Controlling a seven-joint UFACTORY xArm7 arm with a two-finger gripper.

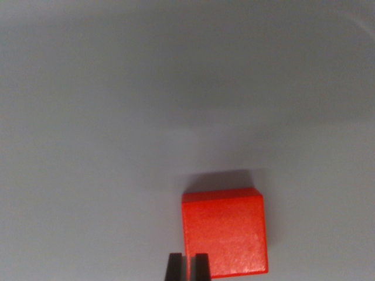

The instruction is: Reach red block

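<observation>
At the near edge of the wrist view, the gripper (188, 266) hung with jaws nearly together, its tips overlapping the red block's (225, 231) near-left corner; the reach looked almost complete.

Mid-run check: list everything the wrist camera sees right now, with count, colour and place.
red square-topped block: one, bright red, lower centre-right, resting on the surface, overlapped at its lower left corner by the tool fingers.
plain grey surface: one, pale grey, fills the rest of the view.
tool: two dark fingertips at the bottom edge, narrow gap between them, nothing held; whether fully shut is unclear.
</observation>
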